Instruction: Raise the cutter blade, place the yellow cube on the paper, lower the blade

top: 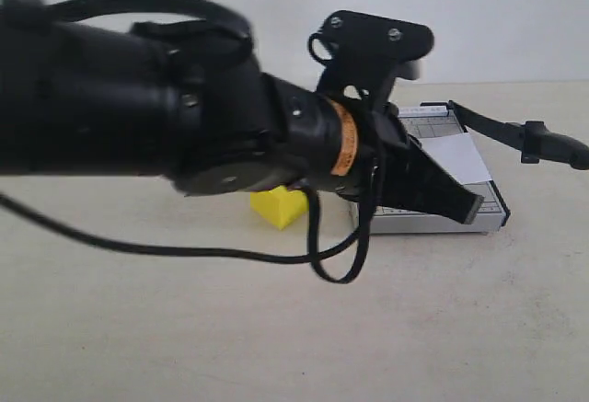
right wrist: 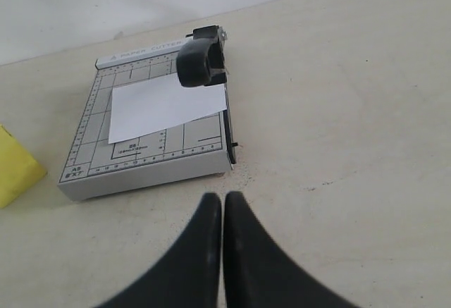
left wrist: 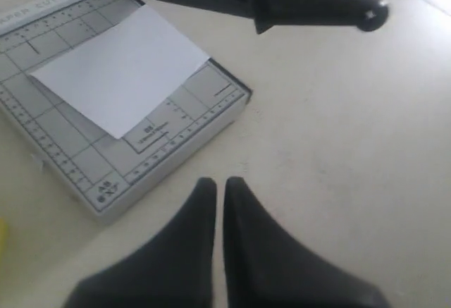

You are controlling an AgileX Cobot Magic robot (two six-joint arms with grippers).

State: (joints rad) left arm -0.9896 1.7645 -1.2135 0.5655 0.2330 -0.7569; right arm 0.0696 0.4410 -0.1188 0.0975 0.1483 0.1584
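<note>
The cutter blade [top: 515,132] stands raised off the grey gridded board [top: 494,201], its thick handle out to the right. In the right wrist view that handle [right wrist: 201,61] points at the camera. The white paper [top: 460,158] lies skewed on the board and is also visible as paper [left wrist: 123,75] and paper [right wrist: 165,107]. The yellow cube [top: 279,207] sits on the table left of the board, half hidden under my left arm; it is also visible as the yellow cube [right wrist: 14,167]. My left gripper [top: 471,207] hovers shut and empty at the board's front edge, seen as the gripper [left wrist: 220,181]. My right gripper [right wrist: 223,196] is shut and empty over bare table in front of the board.
The left arm and its looping black cable [top: 331,264] fill much of the exterior view. A white wall [top: 497,16] runs behind the beige table [top: 276,338]. The right arm does not show in the exterior view.
</note>
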